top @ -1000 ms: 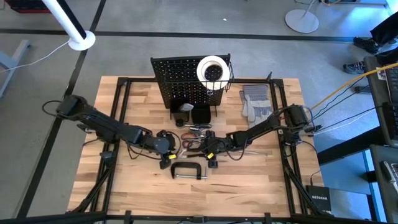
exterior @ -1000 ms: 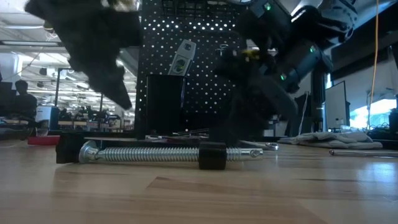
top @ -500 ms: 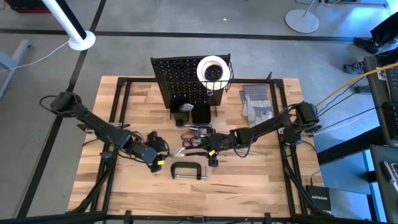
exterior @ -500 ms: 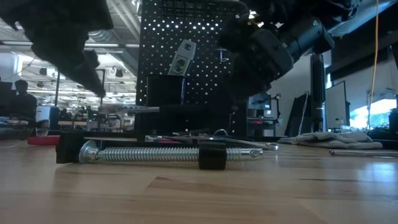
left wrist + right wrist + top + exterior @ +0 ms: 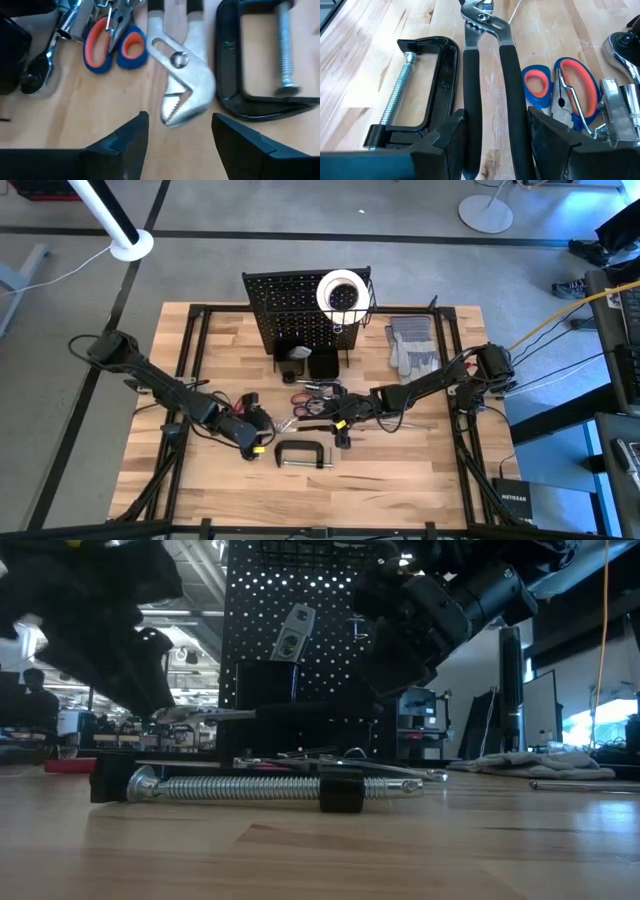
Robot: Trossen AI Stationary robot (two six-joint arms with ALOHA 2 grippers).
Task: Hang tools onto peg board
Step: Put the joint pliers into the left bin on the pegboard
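Observation:
Black-handled pliers (image 5: 485, 60) hang level above the table in my right gripper (image 5: 495, 120), which is shut on them. Their silver head (image 5: 182, 95) points toward the table's left. My left gripper (image 5: 180, 120) stands open just short of that head, a finger on either side and touching nothing. In the high view the left gripper (image 5: 262, 432) and right gripper (image 5: 338, 420) face each other at the table's middle. A black C-clamp (image 5: 302, 454) lies flat in front of them. The peg board (image 5: 300, 305) stands at the far edge, with the white tape roll (image 5: 340, 292) at its wire basket. My right gripper holds the pliers by their two black handles (image 5: 512, 100), pinched between the fingers, one finger on each handle's outer side. The fingers come from the table's right, slanting down, and lie along the handles. The pliers (image 5: 215, 713) sit level, lifted clear of the table.
Blue-and-orange-handled scissors (image 5: 112, 42) and a silver ratchet-like tool (image 5: 37, 75) lie just beyond the held pliers. Grey gloves (image 5: 412, 345) lie at the far right. Two small black bins (image 5: 310, 362) sit at the board's foot, and a silver tool (image 5: 295, 630) hangs on the board.
My right gripper has risen, lifting the pliers off the table to hang level. My left gripper has drawn back toward the table's near-left and rolled. In the low view its fingers stand wider apart than half a second ago.

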